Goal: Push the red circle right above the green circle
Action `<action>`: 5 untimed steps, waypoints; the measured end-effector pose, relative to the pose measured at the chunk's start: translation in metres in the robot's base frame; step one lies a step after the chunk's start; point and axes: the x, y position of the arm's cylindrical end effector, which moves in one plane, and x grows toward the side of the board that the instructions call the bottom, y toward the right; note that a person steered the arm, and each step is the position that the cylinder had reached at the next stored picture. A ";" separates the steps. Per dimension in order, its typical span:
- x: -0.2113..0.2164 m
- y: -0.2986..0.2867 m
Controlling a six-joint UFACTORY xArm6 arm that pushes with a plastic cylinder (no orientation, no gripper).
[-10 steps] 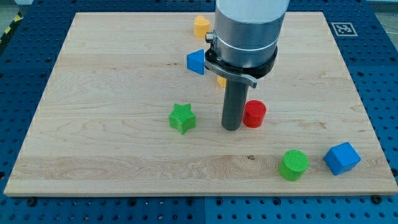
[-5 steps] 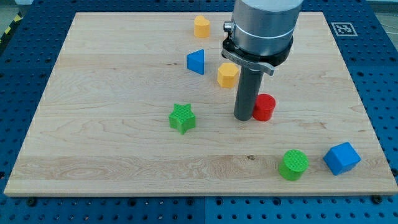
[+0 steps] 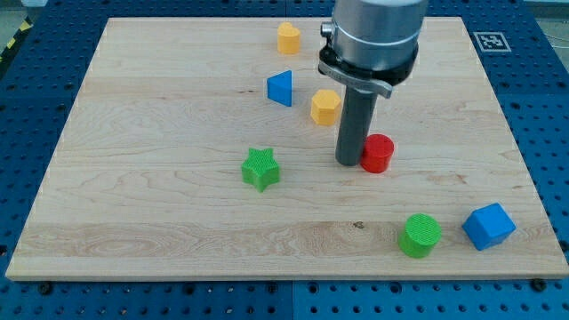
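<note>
Board [image 3: 160, 107] pale wood, matt, grained. Red circle [image 3: 377, 153], green circle [image 3: 420, 235] ridged matt plastic. Rod [image 3: 352, 124] dark, smooth.

Single high oblique view; whole board [image 3: 160, 107]

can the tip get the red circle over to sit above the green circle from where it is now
Probably yes. My tip sits against the view's left side of the red circle, and the bare board to the red circle's right holds no block. The green circle lies lower right, with the blue cube beside it.
</note>
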 end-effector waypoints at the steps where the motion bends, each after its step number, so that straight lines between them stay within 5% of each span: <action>1: 0.016 0.014; 5: 0.004 0.001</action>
